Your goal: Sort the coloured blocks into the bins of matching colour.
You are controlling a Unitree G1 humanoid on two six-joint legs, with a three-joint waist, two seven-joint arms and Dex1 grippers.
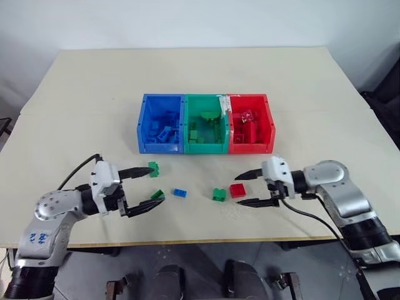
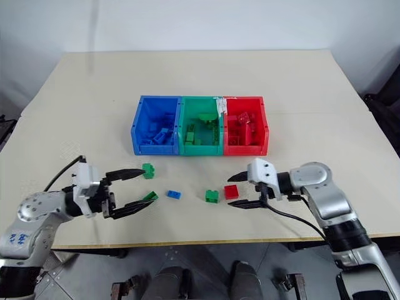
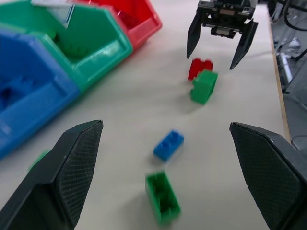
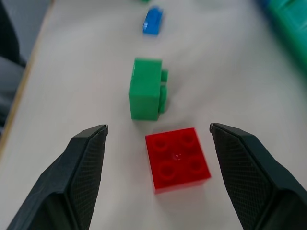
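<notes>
Red block (image 4: 178,159): flat on the table, between the spread fingers of the right gripper (image 1: 250,188), untouched. Green block (image 4: 146,95): just beyond the red block. Left gripper (image 1: 148,185): released, holding nothing.

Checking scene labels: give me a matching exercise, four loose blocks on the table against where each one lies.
Things:
1. red block
2. blue block
3. green block nearest the bins
4. green block on its side

Places:
A. beside the left pincer's upper fingertip
B. between the open fingers of the right pincer
C. touching the red block's left side
D. alone, midway between the two pincers

Pairs: 1-B, 2-D, 3-A, 4-C
</notes>
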